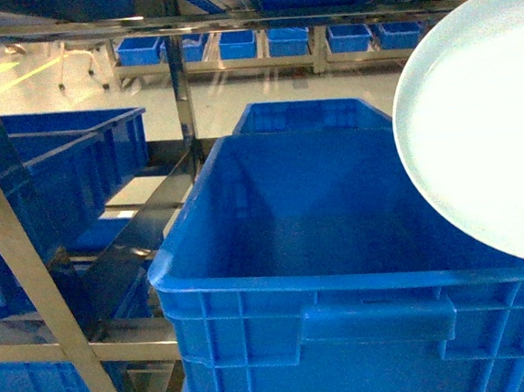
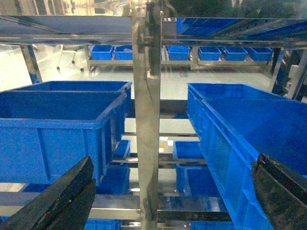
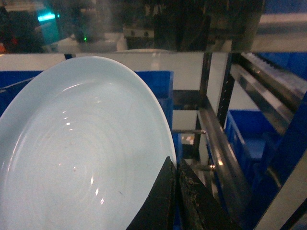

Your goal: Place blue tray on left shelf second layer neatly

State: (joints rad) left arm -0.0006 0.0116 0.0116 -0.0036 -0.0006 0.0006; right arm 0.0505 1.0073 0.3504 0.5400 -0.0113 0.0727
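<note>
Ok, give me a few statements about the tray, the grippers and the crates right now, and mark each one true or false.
1. The right gripper is pinching the rim of the blue tray. True.
2. The blue tray rests flat on a shelf. False: it is held tilted in the air beside the nearest blue crate.
3. The left gripper is open and holds nothing. True.
4. The nearest blue crate is full of plates. False: its visible inside is bare.
</note>
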